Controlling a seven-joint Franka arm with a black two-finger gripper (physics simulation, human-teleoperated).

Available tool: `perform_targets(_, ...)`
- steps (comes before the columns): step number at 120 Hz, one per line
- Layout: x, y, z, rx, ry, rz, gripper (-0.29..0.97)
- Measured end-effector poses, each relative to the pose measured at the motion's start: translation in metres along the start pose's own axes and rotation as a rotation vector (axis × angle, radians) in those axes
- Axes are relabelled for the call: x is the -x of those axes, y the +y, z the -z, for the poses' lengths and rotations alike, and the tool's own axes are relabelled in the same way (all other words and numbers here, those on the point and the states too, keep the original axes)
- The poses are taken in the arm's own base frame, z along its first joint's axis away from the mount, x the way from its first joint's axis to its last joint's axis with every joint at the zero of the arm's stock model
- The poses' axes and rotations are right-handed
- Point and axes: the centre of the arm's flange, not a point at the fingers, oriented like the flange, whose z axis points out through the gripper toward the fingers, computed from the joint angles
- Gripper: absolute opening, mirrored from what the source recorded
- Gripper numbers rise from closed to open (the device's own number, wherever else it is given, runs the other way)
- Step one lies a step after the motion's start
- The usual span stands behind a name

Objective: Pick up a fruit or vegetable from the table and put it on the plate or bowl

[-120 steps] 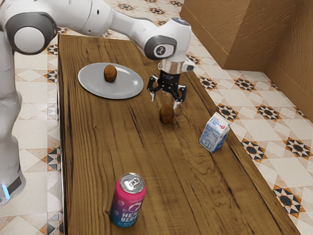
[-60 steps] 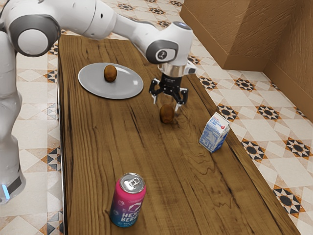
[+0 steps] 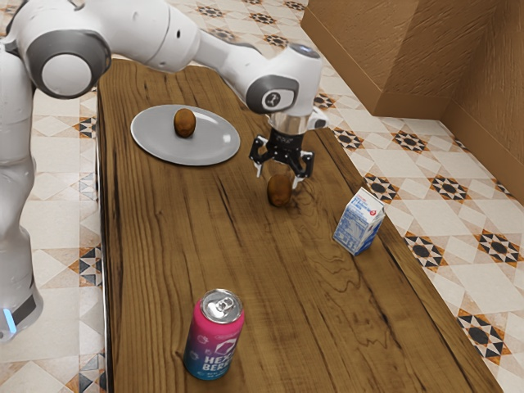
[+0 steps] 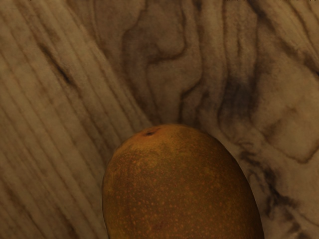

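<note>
Exterior view: the black gripper [image 3: 279, 170] hangs directly above a brown kiwi [image 3: 280, 192] that lies on the wooden table [image 3: 286, 278]. The jaws are spread wide, released, with one fingertip on each side of the fruit's top. The fingers [image 3: 259, 166] reach down about to the kiwi's upper end, and I see no squeeze on it from either side. The kiwi sits on the table top, off the plate.

From the gripper, a round grey plate [image 3: 211, 141] lies at about ten o'clock, near the table's far end, and a second kiwi [image 3: 185, 122] rests on it. At about four o'clock from the gripper a small blue-and-white milk carton [image 3: 359, 221] stands close to the table's edge, apart from the fruit. At about seven o'clock, well apart and close to the camera, a pink and blue soda can [image 3: 214, 334] stands upright. Nothing lies between the gripper and the plate on the table top. Count: two kiwis, one plate, one carton, one can.

Wrist view: the kiwi [image 4: 179, 184] looms large just under the hand, speckled orange-brown, with a dark stem mark at its upper end. Around it spreads the table's wavy wood grain [image 4: 75, 74].
</note>
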Motion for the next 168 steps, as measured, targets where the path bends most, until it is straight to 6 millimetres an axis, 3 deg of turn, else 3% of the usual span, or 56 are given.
perform_targets(78,-0.003,0.007,-0.025,-0.017,0.004,0.009,0.67)
perform_targets(129,-0.004,0.009,-0.034,-0.025,0.005,0.019,0.39)
perform_targets(168,-0.01,0.004,-0.031,-0.029,0.016,0.029,0.3)
